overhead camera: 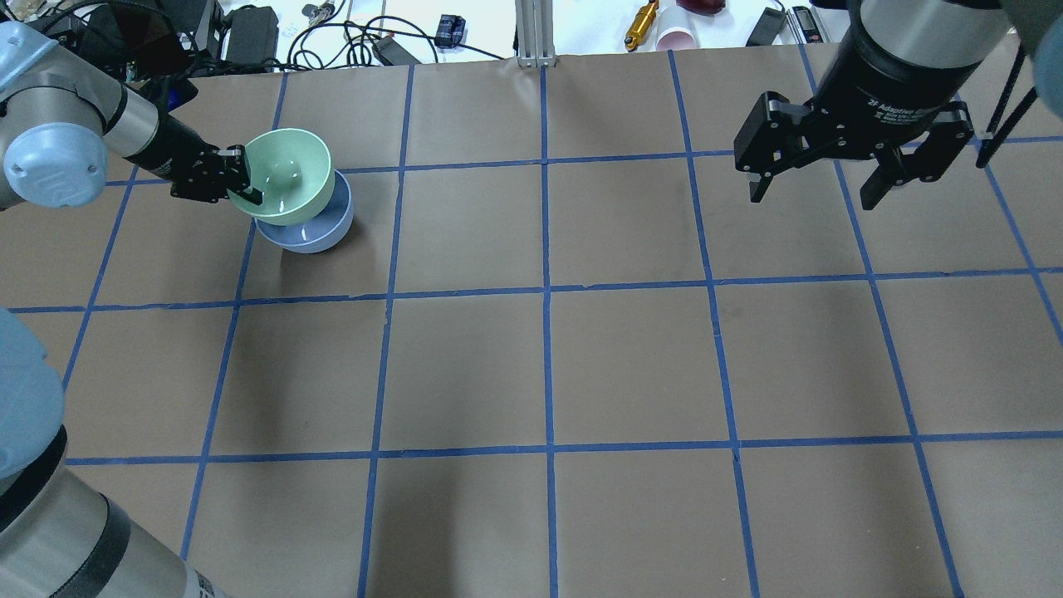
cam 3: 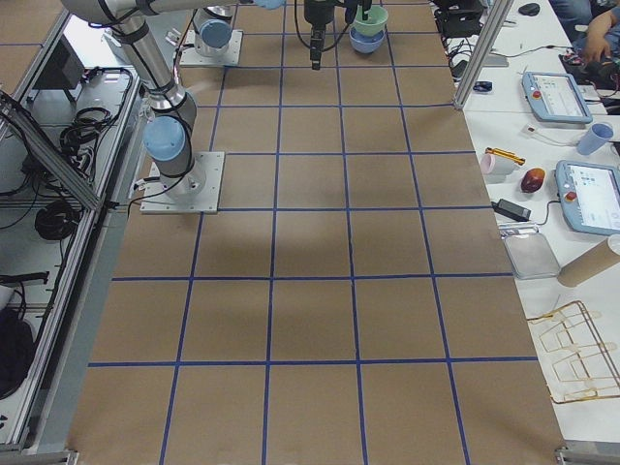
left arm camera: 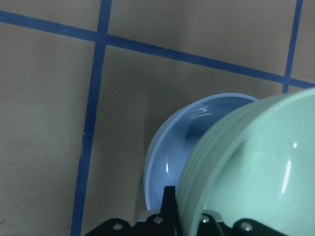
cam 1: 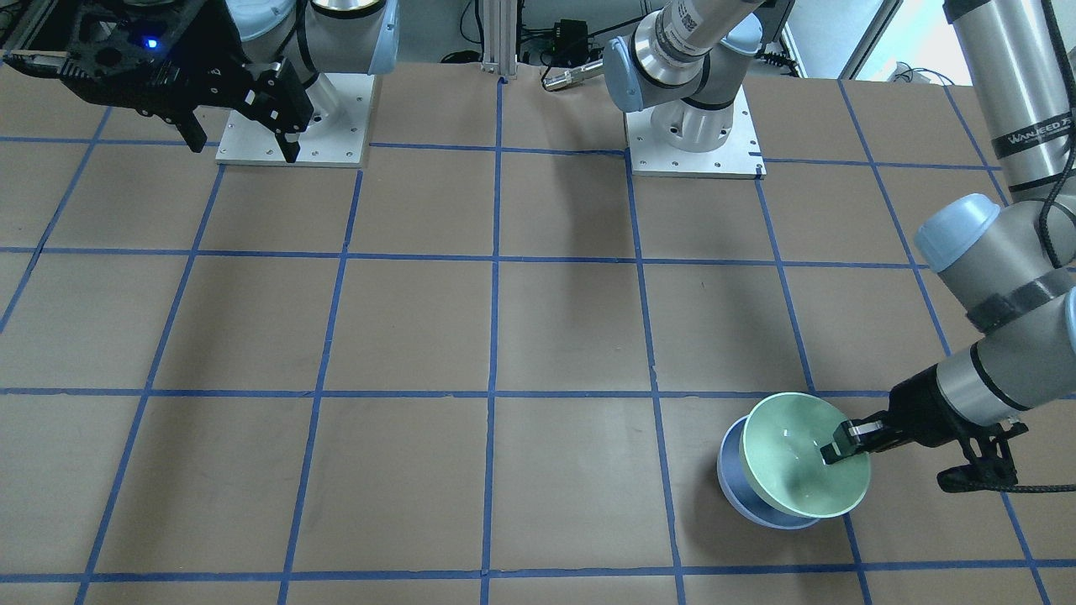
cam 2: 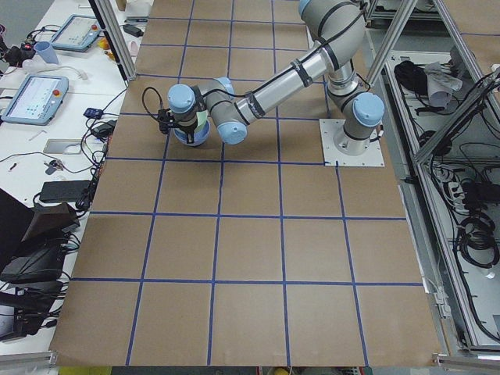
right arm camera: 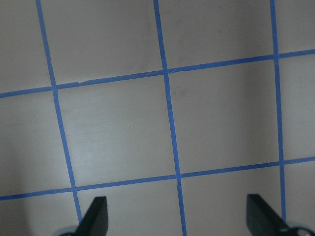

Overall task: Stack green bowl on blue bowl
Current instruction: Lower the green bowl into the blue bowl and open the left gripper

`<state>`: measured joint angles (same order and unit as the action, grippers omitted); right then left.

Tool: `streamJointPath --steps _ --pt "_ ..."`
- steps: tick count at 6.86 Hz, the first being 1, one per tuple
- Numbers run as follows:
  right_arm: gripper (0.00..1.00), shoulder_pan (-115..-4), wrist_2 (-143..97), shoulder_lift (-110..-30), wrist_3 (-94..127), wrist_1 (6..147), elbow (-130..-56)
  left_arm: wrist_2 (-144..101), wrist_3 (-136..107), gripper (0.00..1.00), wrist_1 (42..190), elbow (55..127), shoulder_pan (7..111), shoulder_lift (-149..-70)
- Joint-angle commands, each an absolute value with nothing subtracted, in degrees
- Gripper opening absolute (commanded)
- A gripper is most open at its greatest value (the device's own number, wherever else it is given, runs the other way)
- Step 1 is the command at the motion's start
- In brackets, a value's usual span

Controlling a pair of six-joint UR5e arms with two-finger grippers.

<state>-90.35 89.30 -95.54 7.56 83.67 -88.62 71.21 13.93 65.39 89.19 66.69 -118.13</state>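
Observation:
The mint-green bowl (overhead camera: 286, 174) is tilted and held just above the periwinkle-blue bowl (overhead camera: 311, 234), which sits on the table. My left gripper (overhead camera: 246, 184) is shut on the green bowl's rim. In the front view the green bowl (cam 1: 799, 462) overlaps most of the blue bowl (cam 1: 733, 481), with the left gripper (cam 1: 841, 447) pinching its rim. The left wrist view shows the green bowl (left arm camera: 256, 167) over the blue bowl (left arm camera: 172, 152). My right gripper (overhead camera: 818, 184) is open and empty, high above the right side of the table.
The brown table (overhead camera: 540, 365) carries a blue tape grid. Cables, a cup and tools lie beyond its far edge (overhead camera: 664, 33). The arm bases (cam 1: 693, 134) stand at the robot's side of the table.

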Motion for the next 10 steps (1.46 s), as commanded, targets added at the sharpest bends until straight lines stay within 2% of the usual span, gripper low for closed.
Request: streamJointPath --steps 1,4,6,8,10 --pt "1.00 -90.35 89.30 -95.54 7.56 83.58 -88.59 71.54 12.49 1.00 66.26 89.04 66.80 -117.95" --pt "1.00 -90.35 89.30 -95.54 7.56 83.67 -88.68 72.24 10.39 1.00 69.24 88.59 69.34 -113.66" --pt "1.00 -90.35 89.30 -95.54 7.56 83.67 -88.68 78.02 7.74 1.00 74.94 88.59 71.53 -107.18" --pt "1.00 -90.35 89.30 -95.54 7.56 83.67 -88.59 87.50 6.60 1.00 75.58 89.12 79.32 -101.54" --pt "1.00 -90.35 89.30 -95.54 7.56 83.58 -88.59 88.77 6.24 1.00 83.10 89.38 84.80 -96.00"
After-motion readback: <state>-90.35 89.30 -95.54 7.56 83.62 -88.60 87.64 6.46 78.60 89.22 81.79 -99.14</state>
